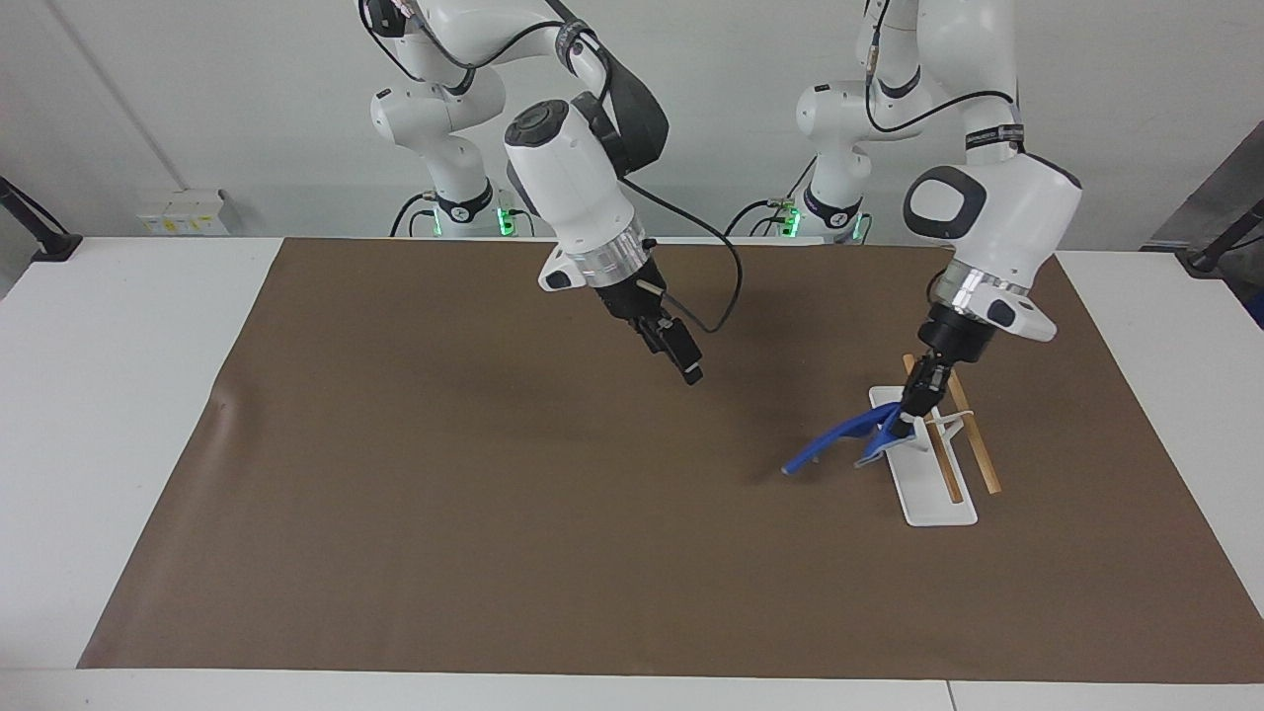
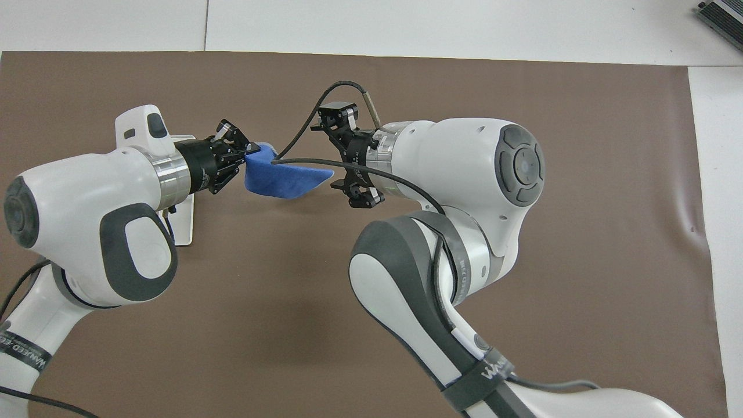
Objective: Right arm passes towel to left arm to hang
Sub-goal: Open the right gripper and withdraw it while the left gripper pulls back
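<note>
I judge the handover done: my left end effector point(image 1: 913, 403) is clamped on one corner of the towel point(image 1: 839, 440), which trails in the air beside the rack point(image 1: 928, 464) near the tabletop's left-arm end. My right end effector point(image 1: 681, 362) hangs over the middle, fingers spread wide and empty. Draping the towel over the rack's wooden bars remains.

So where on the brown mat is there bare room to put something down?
The brown mat is bare from under the open right gripper to the right arm's end. It is crowded at the rack, where the left gripper holds the towel.
</note>
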`<act>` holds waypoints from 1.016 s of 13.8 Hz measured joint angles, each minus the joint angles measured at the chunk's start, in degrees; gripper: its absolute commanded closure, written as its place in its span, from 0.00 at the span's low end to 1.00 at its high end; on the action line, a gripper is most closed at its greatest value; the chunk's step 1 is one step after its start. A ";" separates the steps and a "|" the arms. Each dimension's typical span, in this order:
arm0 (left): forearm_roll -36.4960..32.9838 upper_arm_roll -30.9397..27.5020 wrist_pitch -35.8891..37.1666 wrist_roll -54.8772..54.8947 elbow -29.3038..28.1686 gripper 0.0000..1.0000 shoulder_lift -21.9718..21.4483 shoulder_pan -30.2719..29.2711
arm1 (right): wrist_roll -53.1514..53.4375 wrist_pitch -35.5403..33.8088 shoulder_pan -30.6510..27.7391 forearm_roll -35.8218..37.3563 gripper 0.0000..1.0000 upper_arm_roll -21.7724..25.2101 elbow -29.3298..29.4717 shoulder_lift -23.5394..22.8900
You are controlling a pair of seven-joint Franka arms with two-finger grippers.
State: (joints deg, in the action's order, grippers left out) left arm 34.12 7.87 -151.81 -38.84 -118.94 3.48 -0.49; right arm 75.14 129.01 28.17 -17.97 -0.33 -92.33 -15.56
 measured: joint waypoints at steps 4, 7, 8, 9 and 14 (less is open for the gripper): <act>-7.68 -0.23 -0.01 0.17 0.91 1.00 -0.22 -5.12 | -9.12 -5.32 -3.87 3.44 0.00 0.14 -0.80 2.14; -12.63 -0.40 3.23 0.23 5.07 1.00 -0.27 -10.79 | -18.45 -10.71 -8.71 5.61 0.00 0.23 -1.18 4.09; -13.70 -0.45 5.77 0.38 7.15 1.00 -0.28 -12.26 | -21.43 -12.56 -10.36 7.07 0.00 0.27 -1.25 4.75; -15.86 -0.49 8.36 0.49 9.08 1.00 -0.25 -13.27 | -24.39 -14.27 -11.96 8.76 0.00 0.30 -1.33 5.42; -24.64 0.40 11.17 0.47 10.69 1.00 0.85 -13.18 | -37.03 -19.60 -19.83 11.81 0.00 0.36 -1.99 7.82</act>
State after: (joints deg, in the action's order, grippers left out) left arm 9.48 8.27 -140.64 -38.38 -108.25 4.32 -13.67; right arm 38.11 109.41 8.34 -6.16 0.03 -94.32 -7.74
